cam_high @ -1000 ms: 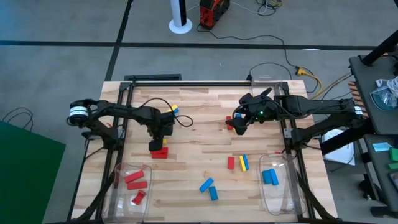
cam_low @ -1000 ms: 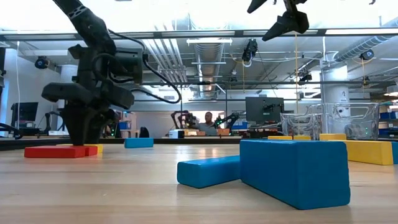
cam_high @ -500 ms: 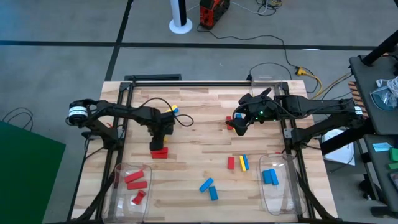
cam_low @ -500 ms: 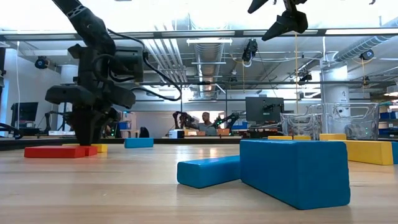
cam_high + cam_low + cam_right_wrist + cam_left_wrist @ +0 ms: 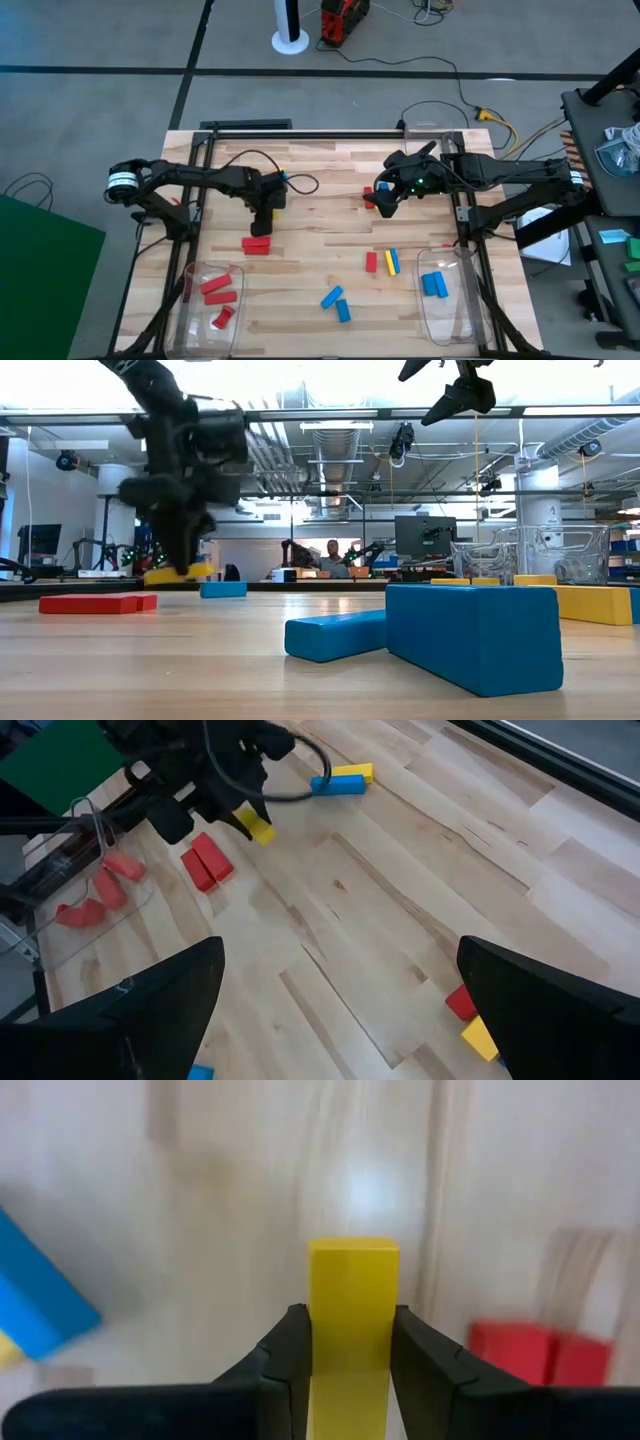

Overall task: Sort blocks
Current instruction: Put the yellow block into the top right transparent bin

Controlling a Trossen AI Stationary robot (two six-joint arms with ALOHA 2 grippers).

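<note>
You'll find no brand, label or writing legible anywhere; your left gripper (image 5: 345, 1342) pinches a yellow block (image 5: 351, 1312) between its two fingers (image 5: 292, 1355), the block's end jutting out past the fingertips; in the low view that same gripper (image 5: 178, 560) hangs clear above the table (image 5: 320, 225) with the block lifted off the wood; from above it sits just beyond the pair of red blocks (image 5: 257, 245) lying side by side on the boards; your right gripper (image 5: 383, 197) waits raised over the far right part of the table, its fingers (image 5: 130, 1020) spread wide apart and holding nothing, with a red block and a yellow block (image 5: 478, 1038) lying between them on the wood; three red blocks lie in the left bin (image 5: 190, 290), blue blocks (image 5: 432, 284) in the right bin (image 5: 462, 320); two more blue blocks (image 5: 336, 301) lie near the front edge.
</note>
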